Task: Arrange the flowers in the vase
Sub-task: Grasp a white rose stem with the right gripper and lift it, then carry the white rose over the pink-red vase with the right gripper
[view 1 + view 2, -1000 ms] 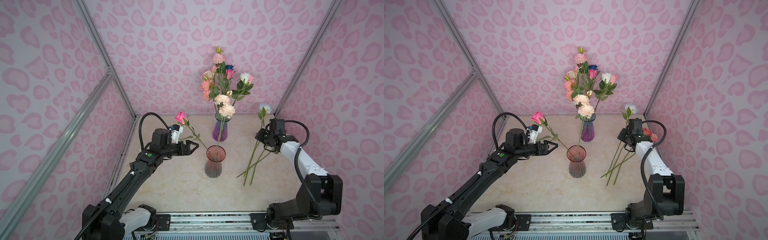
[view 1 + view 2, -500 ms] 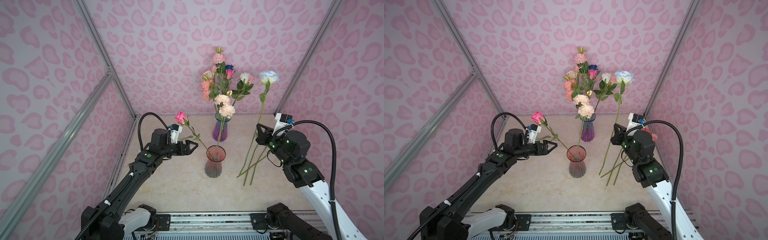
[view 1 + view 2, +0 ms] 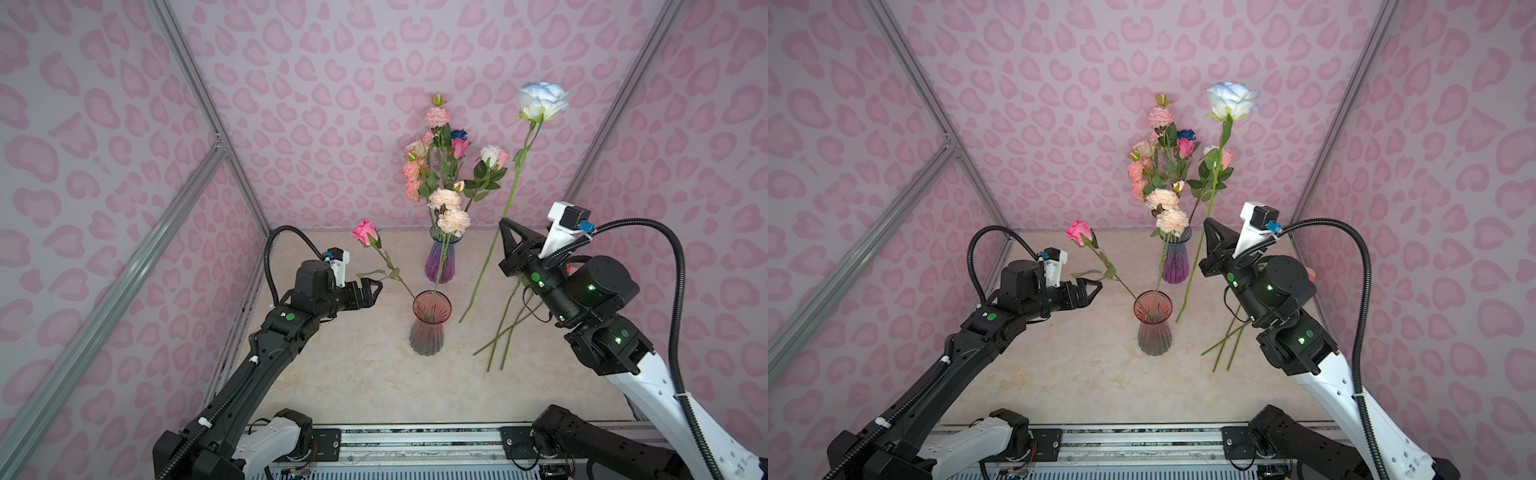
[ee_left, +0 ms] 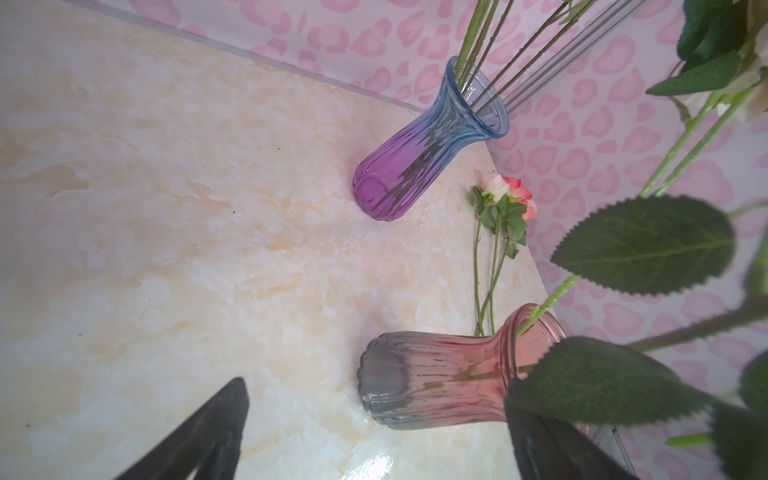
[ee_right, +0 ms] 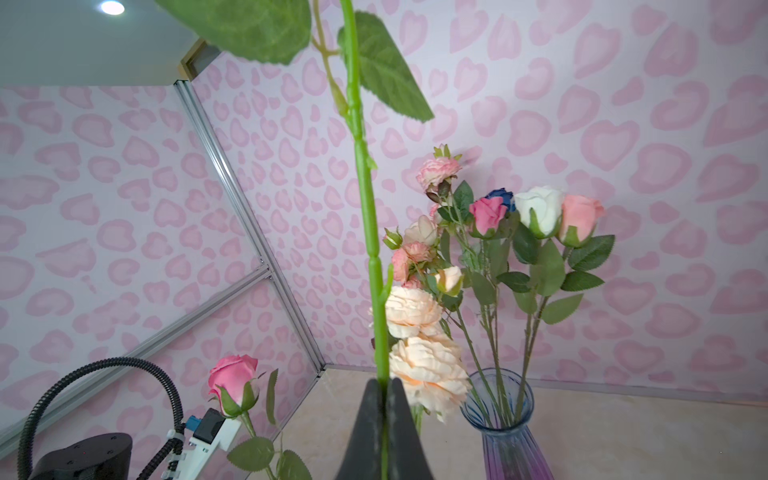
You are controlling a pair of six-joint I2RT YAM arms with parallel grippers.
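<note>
The right gripper (image 5: 384, 401) is clenching the white rose (image 3: 540, 102) by its stem, the head showing high above the claw only in both top views; the right wrist view is cutting off at the leaves. The left gripper (image 3: 372, 293) is gaping empty, the red vase (image 3: 426, 336) with its pink rose (image 3: 365, 232) just ahead of its tips; only its wrist view is showing the heads of the loose flowers (image 4: 505, 195) beyond that vase.

I have raised my right end effector (image 3: 504, 227), carrying the white rose (image 3: 540, 102) up from the counter (image 3: 353, 374). Its stem, earlier lying low, now stands nearly upright, head high.
</note>
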